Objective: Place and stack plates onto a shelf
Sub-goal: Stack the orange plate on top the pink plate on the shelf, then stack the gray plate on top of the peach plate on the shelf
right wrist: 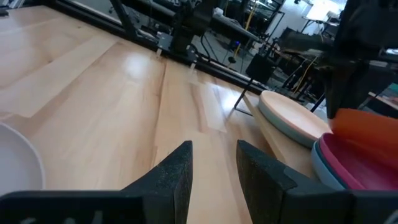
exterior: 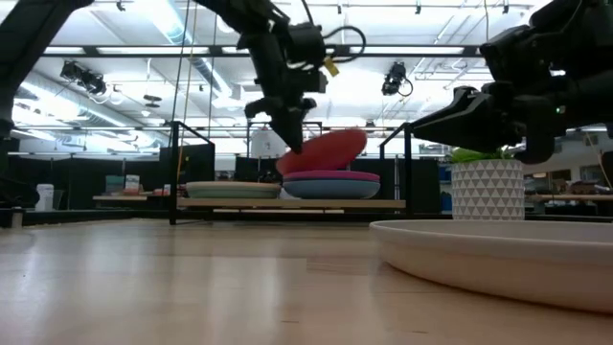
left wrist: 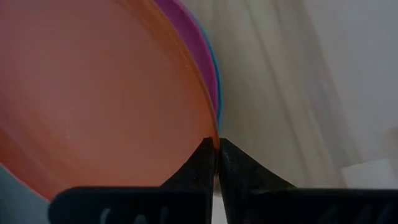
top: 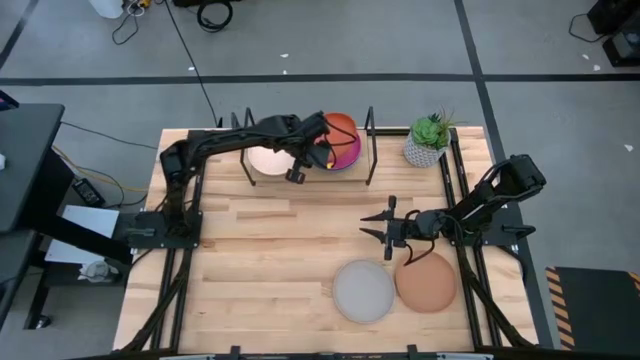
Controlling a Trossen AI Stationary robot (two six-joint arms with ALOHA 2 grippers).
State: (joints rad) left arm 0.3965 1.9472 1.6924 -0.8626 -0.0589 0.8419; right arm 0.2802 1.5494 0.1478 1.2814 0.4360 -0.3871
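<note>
My left gripper (top: 316, 143) reaches over the shelf (top: 300, 180) and is shut on the orange plate (top: 343, 127), which is also in the low view (exterior: 330, 149). Below it a pink plate (exterior: 330, 176) sits on a blue plate (exterior: 330, 189). A cream plate (top: 266, 160) tops the shelf's left stack (exterior: 233, 190). The grey plate (top: 363, 291) and tan-brown plate (top: 426, 284) lie flat on the table. My right gripper (top: 385, 228) hovers open above the table, just beyond those two plates. My left gripper pinches the orange plate's rim (left wrist: 211, 134) between its two fingertips (left wrist: 202, 158), coming from above and slanting down. The plate is tilted, with its held end low near the pink plate (left wrist: 200, 56) and its opposite end (exterior: 359, 139) raised. I cannot tell whether it touches the pink plate.
A potted plant in a white pot (top: 427, 142) stands right of the shelf. Black uprights (top: 371, 145) frame the shelf. Bare wood (top: 260, 260) stretches across the table's left and middle. A plate's rim (exterior: 498, 251) fills the low view's near right.
</note>
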